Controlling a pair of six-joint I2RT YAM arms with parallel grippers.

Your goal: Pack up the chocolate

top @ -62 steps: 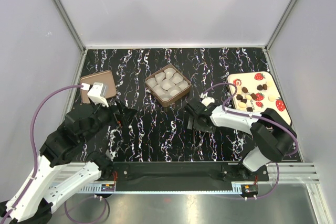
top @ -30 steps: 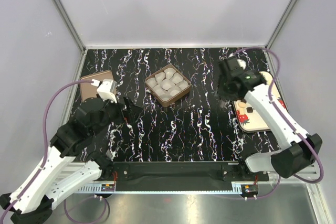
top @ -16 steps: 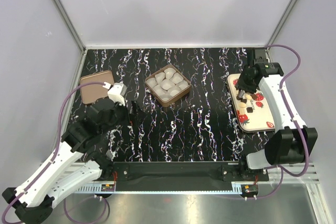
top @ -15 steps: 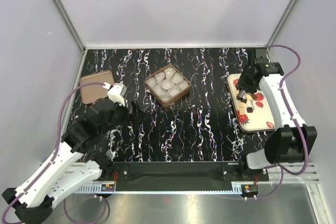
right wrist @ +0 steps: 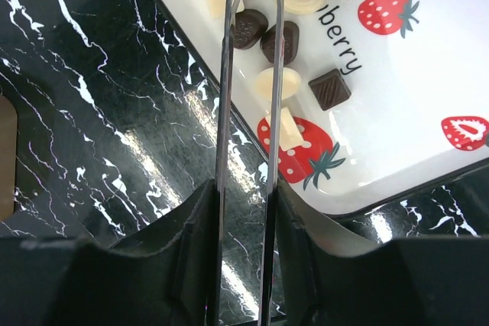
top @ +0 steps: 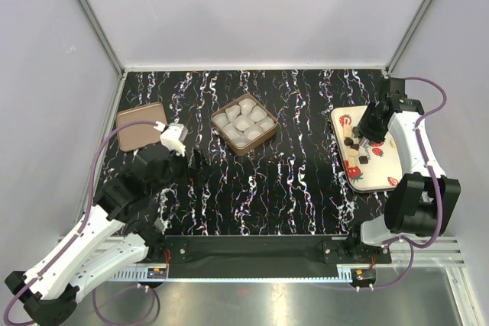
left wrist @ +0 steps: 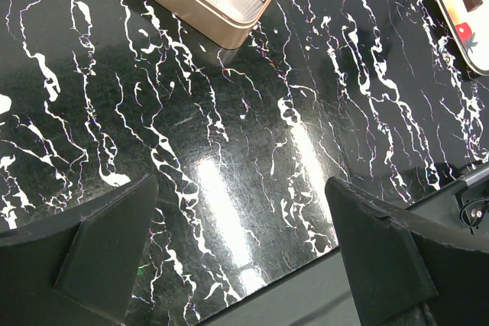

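Several chocolates [top: 353,143] lie on a white tray with strawberry prints [top: 380,175] at the right. In the right wrist view, dark round pieces [right wrist: 248,27], a dark square [right wrist: 330,88] and pale pieces [right wrist: 276,82] lie on the tray [right wrist: 412,166]. My right gripper [top: 374,124] [right wrist: 244,192] is shut on metal tweezers [right wrist: 226,112]. Their blades stand slightly apart over the tray's left part, and their tips leave the frame's top edge. My left gripper [top: 195,162] [left wrist: 241,242] is open and empty above bare table.
A brown box of white paper cups [top: 244,124] stands at the table's middle back, and also shows in the left wrist view [left wrist: 191,5]. Its brown lid [top: 137,126] lies at the far left. The tray's corner shows in the left wrist view [left wrist: 466,24].
My right arm has swung from the table's middle to over the tray at the right and settled over the chocolates. My left gripper has shifted slightly right.
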